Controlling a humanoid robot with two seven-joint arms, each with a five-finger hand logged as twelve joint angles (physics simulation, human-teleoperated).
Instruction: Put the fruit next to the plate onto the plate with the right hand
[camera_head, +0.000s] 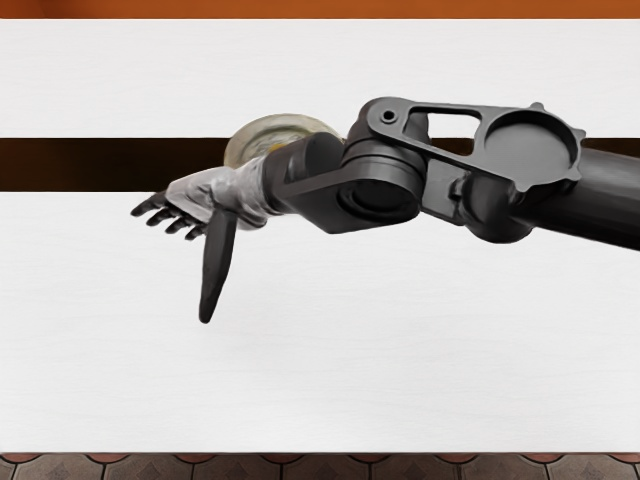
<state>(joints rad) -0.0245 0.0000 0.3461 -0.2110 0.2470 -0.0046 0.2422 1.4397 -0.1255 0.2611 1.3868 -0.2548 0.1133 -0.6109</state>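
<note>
**Right hand spread open above the table, plate half hidden behind the wrist**

The white table (400, 350) fills most of the head view. 1 arm shows: the dark right arm (520, 180) reaches in from the right edge towards the middle. The plate (262, 132) sits behind the wrist, with only its upper left rim showing. The fruit cannot be made out in this view. The right hand (198, 202) grips nothing: its 4 fingers (160, 212) are splayed leftward and the thumb (215, 270) points straight down.
</note>
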